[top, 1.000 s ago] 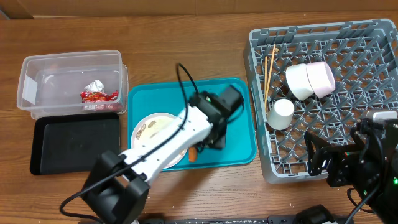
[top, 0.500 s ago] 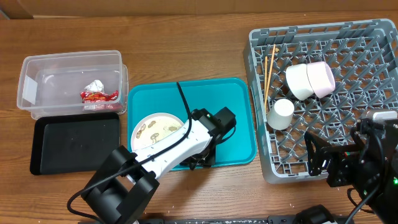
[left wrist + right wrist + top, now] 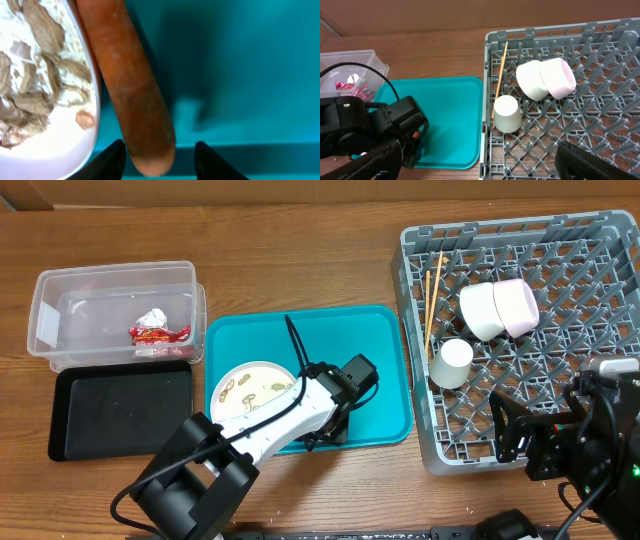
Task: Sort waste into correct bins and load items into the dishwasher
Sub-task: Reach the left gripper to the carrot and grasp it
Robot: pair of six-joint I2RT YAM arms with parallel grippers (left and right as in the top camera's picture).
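My left gripper (image 3: 161,152) is open, low over the teal tray (image 3: 385,345), its fingers either side of the tip of the orange carrot (image 3: 130,90). The carrot lies against the rim of the white plate (image 3: 250,385), which has mushrooms printed on it. The clear tub (image 3: 110,285) holds the red wrapper (image 3: 158,334) and the tissue ball (image 3: 152,317). The black tray (image 3: 120,410) lies in front of it. The grey rack (image 3: 590,270) holds two bowls (image 3: 498,308), the cup (image 3: 451,363) and the chopsticks (image 3: 433,295). My right gripper (image 3: 480,162) is open above the rack's near edge.
The teal tray's raised rim (image 3: 240,160) runs just past the carrot tip. The rack's left wall (image 3: 485,100) stands close to the teal tray's right edge. Bare wooden table (image 3: 300,250) lies behind the tray and tub.
My left gripper has come down from the tray's middle to its front edge, beside the plate, and now straddles the carrot. The right arm has not moved.
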